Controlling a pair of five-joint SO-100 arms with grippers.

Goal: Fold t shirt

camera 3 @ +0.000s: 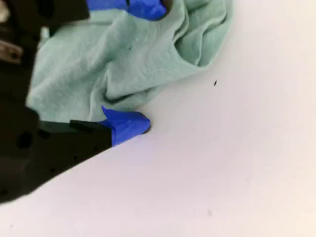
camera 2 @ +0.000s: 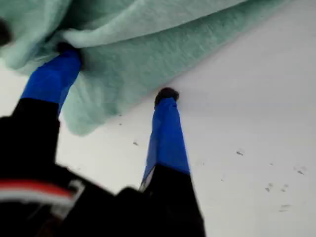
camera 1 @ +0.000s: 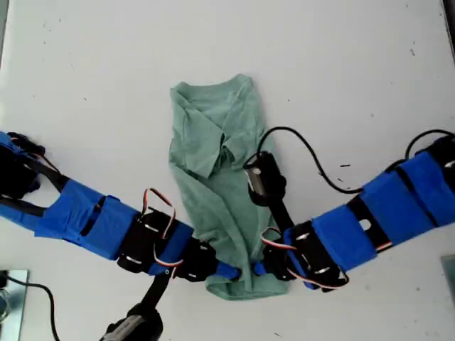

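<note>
The pale green t shirt (camera 1: 217,163) lies lengthwise on the white table (camera 1: 370,71), folded into a narrow strip, with its neck end far and its hem near. Two arms reach in from the exterior view's left and right, and their blue-taped tips meet at the near hem (camera 1: 245,280). My first gripper (camera 2: 116,74) is open. One of its fingers (camera 2: 54,74) is tucked into the cloth's edge and the other fingertip (camera 2: 165,96) rests on bare table. My second gripper (camera 3: 134,64) is open, with bunched shirt (camera 3: 113,59) lying between its fingers.
Black cables (camera 1: 313,160) loop off the arm on the exterior view's right, beside the shirt. A wrist camera (camera 1: 264,177) hangs over the shirt's edge on that side. A grey object (camera 1: 11,305) sits at the exterior view's lower left corner.
</note>
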